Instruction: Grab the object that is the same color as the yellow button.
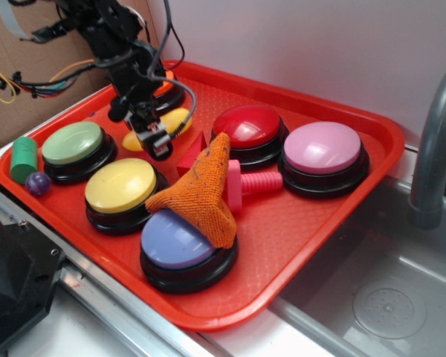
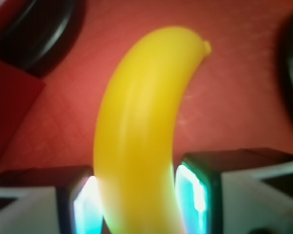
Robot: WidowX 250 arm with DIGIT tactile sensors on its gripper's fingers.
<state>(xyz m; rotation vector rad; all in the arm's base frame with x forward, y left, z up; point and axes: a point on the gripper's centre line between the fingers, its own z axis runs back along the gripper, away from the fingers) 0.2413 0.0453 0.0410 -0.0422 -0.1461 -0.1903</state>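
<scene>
The wrist view shows a yellow banana-shaped object filling the middle of the frame, curved, with its small stem tip at upper right. Its lower end sits between the two fingers of the gripper, one pad pressed close on each side. Beneath it lies the red tray. Black button bases show at upper left and at the right edge.

The exterior view is evenly and fairly brightly lit, with soft white glare on the domed red button and pink button, and only faint shadows on the red tray. The wrist view is soft and out of focus throughout. There the yellow object is blurred, and bright cyan-white glare burns out the gripper's inner pads at the bottom of the frame.
</scene>
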